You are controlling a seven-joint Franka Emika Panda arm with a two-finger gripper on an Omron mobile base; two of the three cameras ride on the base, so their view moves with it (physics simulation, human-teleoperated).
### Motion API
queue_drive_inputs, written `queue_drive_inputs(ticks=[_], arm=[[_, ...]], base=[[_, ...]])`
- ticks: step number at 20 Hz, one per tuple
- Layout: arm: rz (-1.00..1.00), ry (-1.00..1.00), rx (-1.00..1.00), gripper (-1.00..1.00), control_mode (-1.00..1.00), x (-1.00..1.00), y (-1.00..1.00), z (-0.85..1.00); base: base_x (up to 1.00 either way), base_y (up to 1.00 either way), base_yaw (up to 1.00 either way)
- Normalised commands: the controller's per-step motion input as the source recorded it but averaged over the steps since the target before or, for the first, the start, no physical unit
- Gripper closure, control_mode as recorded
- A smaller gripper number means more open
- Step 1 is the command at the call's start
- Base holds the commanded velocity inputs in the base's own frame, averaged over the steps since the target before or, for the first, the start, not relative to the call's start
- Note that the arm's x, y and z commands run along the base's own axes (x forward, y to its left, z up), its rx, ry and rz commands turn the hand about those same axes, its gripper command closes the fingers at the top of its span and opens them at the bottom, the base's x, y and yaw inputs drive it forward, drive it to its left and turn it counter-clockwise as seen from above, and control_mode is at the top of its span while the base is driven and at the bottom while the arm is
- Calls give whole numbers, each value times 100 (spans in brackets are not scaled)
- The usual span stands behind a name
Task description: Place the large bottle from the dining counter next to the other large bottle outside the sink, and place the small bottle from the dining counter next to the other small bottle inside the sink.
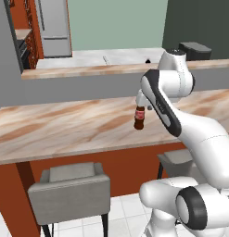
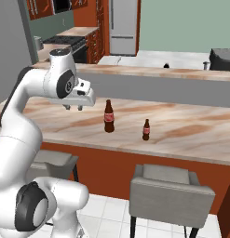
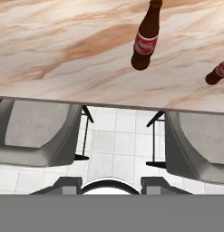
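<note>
The dining counter, a long tan-and-cream marbled slab over rust-red panels, spans the scene, and everything else is placed against it. Two grey cushioned stools stand on the white tiled floor at its near edge. The white arm reaches over the near side of the counter, and its gripper hangs above the stone, empty and touching nothing; the two short fingers point down, and they stand apart. The large bottle, dark brown with a red label band, stands upright on the counter, near the gripper but apart from it. The small bottle, also brown with a red label, stands upright just beside the large one, closer to the counter's near edge.
</note>
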Motion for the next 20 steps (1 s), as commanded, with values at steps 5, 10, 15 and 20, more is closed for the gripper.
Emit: queue_drive_inputs(ticks=[5, 10, 15, 20], arm=[[0, 0, 0, -100, -100, 11, 0, 0], [0, 8, -1, -100, -100, 26, -30, 1], [0, 15, -3, -100, -100, 8, -42, 14], [0, 16, -4, -100, -100, 25, -27, 7]], base=[[0, 0, 0], [0, 0, 0], [0, 0, 0], [0, 0, 0]])
